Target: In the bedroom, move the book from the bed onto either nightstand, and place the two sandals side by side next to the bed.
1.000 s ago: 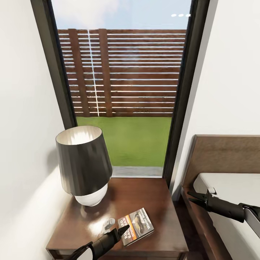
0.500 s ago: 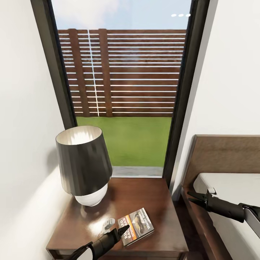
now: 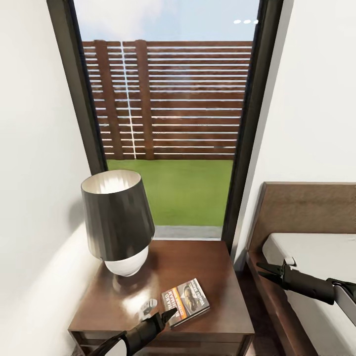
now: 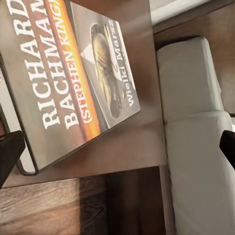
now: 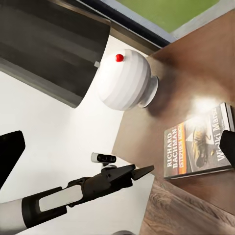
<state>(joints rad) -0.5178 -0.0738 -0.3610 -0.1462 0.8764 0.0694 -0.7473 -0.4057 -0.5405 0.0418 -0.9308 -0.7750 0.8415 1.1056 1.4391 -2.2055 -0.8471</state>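
Head view: the left gripper [image 3: 165, 315] sits at about 6 o'clock, with its dark fingers wide open, but lined up one behind the other from this side. The tip is right at the near edge of the book [image 3: 185, 301]; whether it touches is hard to tell. It holds nothing. The book lies flat on the nightstand [image 3: 217, 262], at about 4 o'clock from the lamp [image 3: 117, 220]. The right gripper [image 3: 264, 271] is at about 4 o'clock, over the edge of the bed [image 3: 316, 257], fingers a little apart and empty.

Left wrist view: the book [image 4: 68, 83] lies flat on the brown nightstand [image 4: 142, 147]. Two dark fingertips [image 4: 10, 154] show at the far sides, wide apart, with nothing between them. The white bed [image 4: 196, 147] is beside the nightstand.

Right wrist view: the left gripper [image 5: 139, 172] has its fingers open, seen from the side, near the book [image 5: 198, 147] but apart from it. The white lamp [image 5: 127, 81] base stands on the nightstand [image 5: 205, 73].
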